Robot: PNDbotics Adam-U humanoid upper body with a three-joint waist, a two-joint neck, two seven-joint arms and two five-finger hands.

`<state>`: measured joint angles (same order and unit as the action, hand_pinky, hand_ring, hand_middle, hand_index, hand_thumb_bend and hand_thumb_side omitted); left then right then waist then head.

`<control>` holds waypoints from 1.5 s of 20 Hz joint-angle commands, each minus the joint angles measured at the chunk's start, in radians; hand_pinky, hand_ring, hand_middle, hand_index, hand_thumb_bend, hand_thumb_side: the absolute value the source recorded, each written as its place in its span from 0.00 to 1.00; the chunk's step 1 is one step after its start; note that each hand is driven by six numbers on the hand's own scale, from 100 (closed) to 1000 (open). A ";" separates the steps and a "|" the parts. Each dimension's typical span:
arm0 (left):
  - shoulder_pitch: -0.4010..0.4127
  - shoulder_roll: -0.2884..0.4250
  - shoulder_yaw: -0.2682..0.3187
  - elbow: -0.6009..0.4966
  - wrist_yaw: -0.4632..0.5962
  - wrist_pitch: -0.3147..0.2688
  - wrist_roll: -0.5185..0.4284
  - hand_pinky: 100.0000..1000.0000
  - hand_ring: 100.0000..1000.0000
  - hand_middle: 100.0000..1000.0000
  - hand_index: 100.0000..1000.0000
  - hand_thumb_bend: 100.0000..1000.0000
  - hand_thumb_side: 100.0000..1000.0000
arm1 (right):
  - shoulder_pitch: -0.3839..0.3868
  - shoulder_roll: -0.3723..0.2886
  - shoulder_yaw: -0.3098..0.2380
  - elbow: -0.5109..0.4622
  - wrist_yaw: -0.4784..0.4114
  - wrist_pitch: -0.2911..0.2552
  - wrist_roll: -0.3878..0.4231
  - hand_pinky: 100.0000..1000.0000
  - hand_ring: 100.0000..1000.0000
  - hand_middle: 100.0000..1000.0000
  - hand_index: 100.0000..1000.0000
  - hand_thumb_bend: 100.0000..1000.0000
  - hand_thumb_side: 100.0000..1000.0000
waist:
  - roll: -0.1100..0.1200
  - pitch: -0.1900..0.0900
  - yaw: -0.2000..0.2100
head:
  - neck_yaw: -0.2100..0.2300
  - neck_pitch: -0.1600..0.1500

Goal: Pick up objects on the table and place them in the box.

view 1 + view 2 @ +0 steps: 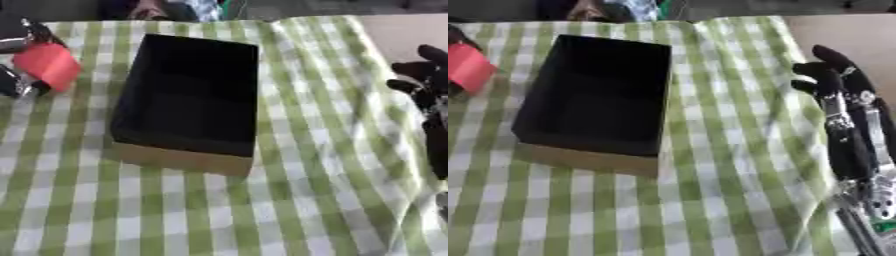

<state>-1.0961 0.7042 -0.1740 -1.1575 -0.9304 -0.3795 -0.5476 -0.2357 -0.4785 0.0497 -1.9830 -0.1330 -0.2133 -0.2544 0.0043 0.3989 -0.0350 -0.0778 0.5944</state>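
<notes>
Gripping a red object (48, 65) in the left hand (19, 85) at about nine to ten o'clock, near the upper left edge of the table (332, 165), dark fingers curling round its lower and upper ends; holding it just beside the box (188, 100), apart from the left wall, not inside; lying open on the green-and-white checked cloth (87, 200) a little toward eleven o'clock from centre, that box showing a black interior with nothing visible in it and a tan cardboard front wall facing six o'clock; resting at three o'clock, well apart from the box, the right hand (846, 100) with fingers straight and relaxed, pointing toward ten o'clock, holding nothing, its silver-jointed forearm running down toward five o'clock; showing bare tan table surface beyond the cloth's edge at one to two o'clock.
</notes>
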 commanded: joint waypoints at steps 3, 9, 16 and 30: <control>-0.049 -0.007 -0.013 -0.118 0.071 0.032 -0.005 0.59 0.62 0.50 0.63 0.00 0.11 | -0.002 -0.024 -0.011 -0.017 -0.011 -0.002 -0.003 0.75 0.81 0.64 0.87 0.00 0.69 | 0.012 -0.047 0.003 | -0.017 0.011; -0.062 -0.076 -0.072 -0.212 0.231 0.138 -0.022 0.61 0.58 0.48 0.62 0.00 0.16 | -0.008 -0.030 -0.013 -0.017 -0.022 -0.004 -0.001 0.75 0.81 0.64 0.87 0.00 0.69 | 0.012 -0.056 0.004 | -0.021 0.031; -0.072 -0.153 -0.129 -0.331 0.323 0.257 -0.051 0.63 0.57 0.47 0.61 0.00 0.20 | -0.013 -0.033 -0.017 -0.017 -0.031 0.001 -0.004 0.75 0.81 0.64 0.87 0.00 0.69 | 0.015 -0.061 0.013 | -0.016 0.047; -0.066 -0.262 -0.206 -0.233 0.212 0.300 -0.084 0.62 0.58 0.48 0.62 0.00 0.19 | -0.036 -0.040 -0.025 -0.017 -0.051 -0.006 -0.016 0.76 0.81 0.64 0.87 0.00 0.69 | 0.030 -0.061 -0.006 | -0.010 0.053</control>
<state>-1.1445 0.4402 -0.3835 -1.4074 -0.6989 -0.0740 -0.6316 -0.2624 -0.4920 0.0369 -1.9830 -0.1781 -0.2179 -0.2672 0.0227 0.3738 -0.0398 -0.0906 0.6405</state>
